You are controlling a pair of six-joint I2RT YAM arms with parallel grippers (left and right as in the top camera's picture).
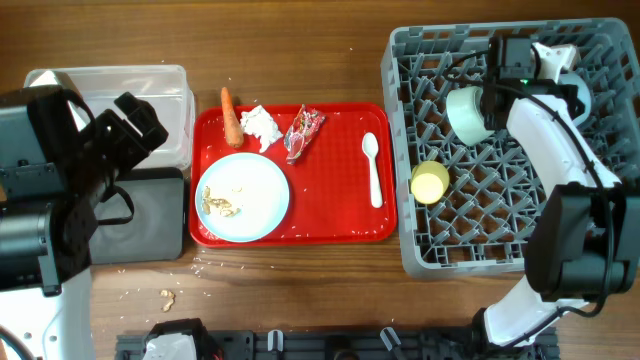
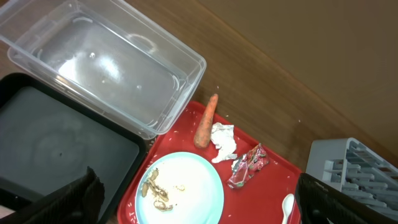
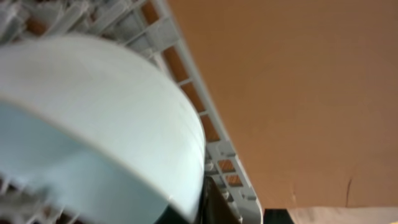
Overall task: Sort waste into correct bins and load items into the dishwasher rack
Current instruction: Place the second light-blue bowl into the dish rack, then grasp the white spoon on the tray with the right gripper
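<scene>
Overhead, we are counting one yellow plastic cup and one pale round bowl in the grey pegged rack at three o'clock; left claw wide, right claw unclear.

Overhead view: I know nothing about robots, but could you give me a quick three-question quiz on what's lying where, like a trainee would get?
1. True or false: the yellow cup lies inside the dishwasher rack.
2. What is on the plate? A soup, B crumbs, C nothing.
3. Fill in: the white spoon lies on the red ____.
Key: 1 true; 2 B; 3 tray.
</scene>
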